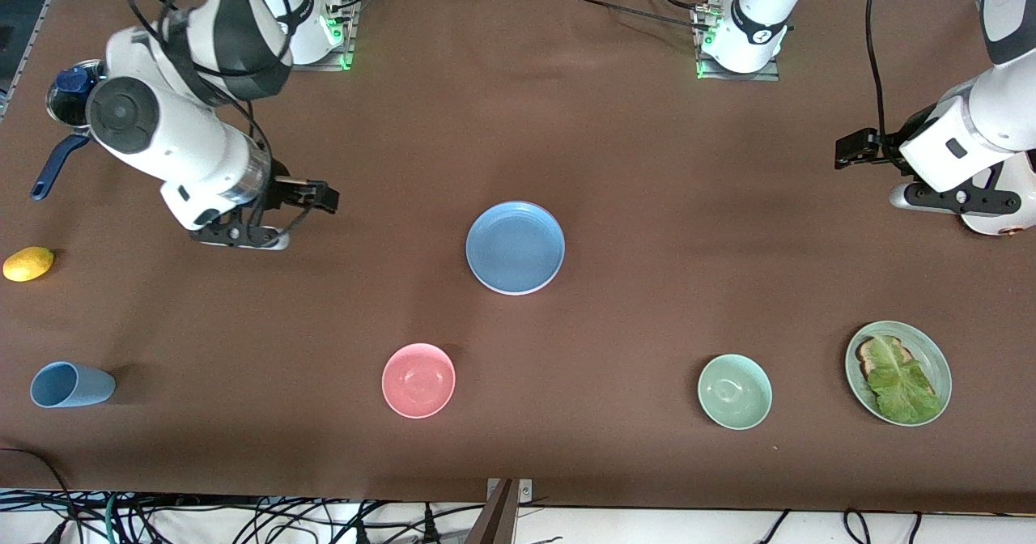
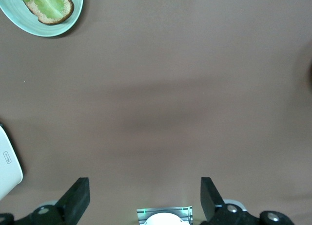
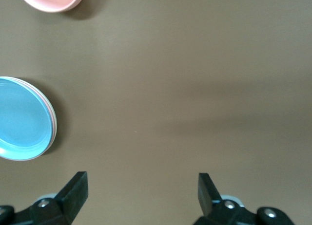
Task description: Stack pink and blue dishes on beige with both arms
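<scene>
Plates: one stack point(image 1: 515, 248), blue on top; two bowls point(image 1: 418, 380).

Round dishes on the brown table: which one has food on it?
The pale green plate near the left arm's end, holding bread and lettuce. The blue plate, pink bowl and green bowl hold nothing.

Blue plate point(image 1: 515, 247) sits flat atop a stack mid-table, pink plate edge point(image 3: 52, 121) just showing under its rim, whitish bottom edge below, farther from the camera than the bowls.

Even overhead light, soft shadows.
</scene>
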`<state>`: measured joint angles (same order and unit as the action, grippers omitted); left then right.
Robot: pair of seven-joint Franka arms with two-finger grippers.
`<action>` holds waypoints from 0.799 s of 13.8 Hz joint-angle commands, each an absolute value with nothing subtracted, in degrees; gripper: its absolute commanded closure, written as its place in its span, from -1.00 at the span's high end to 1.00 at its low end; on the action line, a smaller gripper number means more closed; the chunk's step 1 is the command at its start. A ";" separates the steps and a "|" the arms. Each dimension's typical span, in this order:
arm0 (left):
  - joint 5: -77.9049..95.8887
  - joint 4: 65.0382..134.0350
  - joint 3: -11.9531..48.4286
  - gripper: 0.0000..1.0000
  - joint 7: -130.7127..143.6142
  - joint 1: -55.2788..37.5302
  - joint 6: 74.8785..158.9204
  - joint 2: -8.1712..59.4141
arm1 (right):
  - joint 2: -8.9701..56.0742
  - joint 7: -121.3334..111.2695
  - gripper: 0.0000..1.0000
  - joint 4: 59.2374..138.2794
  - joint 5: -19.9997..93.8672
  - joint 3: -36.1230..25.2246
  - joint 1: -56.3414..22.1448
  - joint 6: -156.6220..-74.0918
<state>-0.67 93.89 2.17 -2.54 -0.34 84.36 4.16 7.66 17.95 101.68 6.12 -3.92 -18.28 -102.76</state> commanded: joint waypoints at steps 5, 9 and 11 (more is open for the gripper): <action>-1.76 93.51 2.11 1.00 -2.11 -0.62 84.38 4.04 | 1.85 2.56 1.00 91.94 1.41 -0.02 -4.78 -86.22; -1.76 93.43 2.11 1.00 -2.11 -0.62 84.38 4.04 | 1.59 1.93 1.00 90.17 -0.69 -0.61 -2.11 -87.81; -1.76 93.43 2.11 1.00 -2.11 -0.62 84.38 4.04 | 0.97 0.97 1.00 90.62 -1.05 -1.05 -0.97 -87.36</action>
